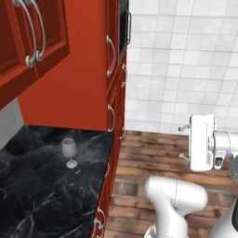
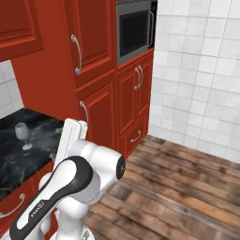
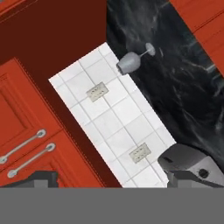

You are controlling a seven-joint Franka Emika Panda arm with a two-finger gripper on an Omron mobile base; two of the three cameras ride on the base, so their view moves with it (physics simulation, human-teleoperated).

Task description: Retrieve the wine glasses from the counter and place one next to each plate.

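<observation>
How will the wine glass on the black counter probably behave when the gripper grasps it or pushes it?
The wine glass stands upright on a thin stem and small foot, so a sideways push would likely tip it. Its clear, smooth bowl looks slippery and fragile; a gentle grip seems wise. It probably weighs little, so it may slide on the counter.

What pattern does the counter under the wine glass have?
Black marble with white veins; the counter shows best in the left base view, under the wine glass.

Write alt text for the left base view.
A single clear wine glass stands upright on a black marble counter beside tall red cabinets. The white robot arm rises at lower right over a wooden floor.
</observation>
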